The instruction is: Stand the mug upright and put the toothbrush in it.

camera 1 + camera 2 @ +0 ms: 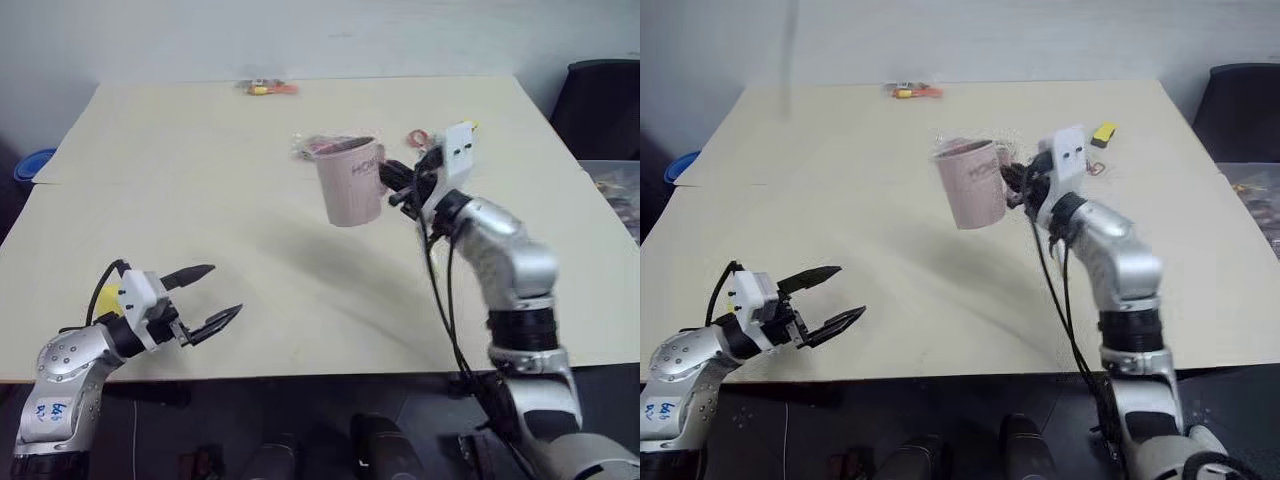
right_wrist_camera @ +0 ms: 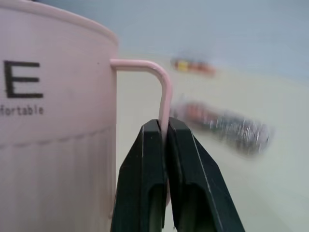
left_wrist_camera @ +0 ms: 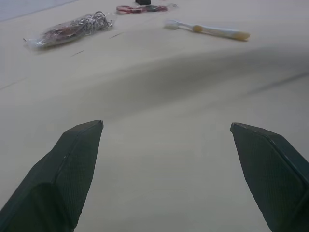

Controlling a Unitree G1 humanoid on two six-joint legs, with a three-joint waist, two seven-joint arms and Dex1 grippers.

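The left pincer (image 1: 212, 296) hovers low over the near left part of the pale worktop (image 1: 250, 180), its two black fingers (image 3: 67, 174) spread wide with nothing between them. Toward the middle, the pink mug (image 1: 350, 180) is held upright in the air above the worktop, mouth up. The right pincer (image 2: 166, 140) is clamped tight on the mug's thin handle (image 2: 164, 92). The toothbrush (image 3: 212, 30) lies flat on the worktop, near a crinkly clear packet (image 3: 70, 29) and red-handled scissors (image 3: 140, 8).
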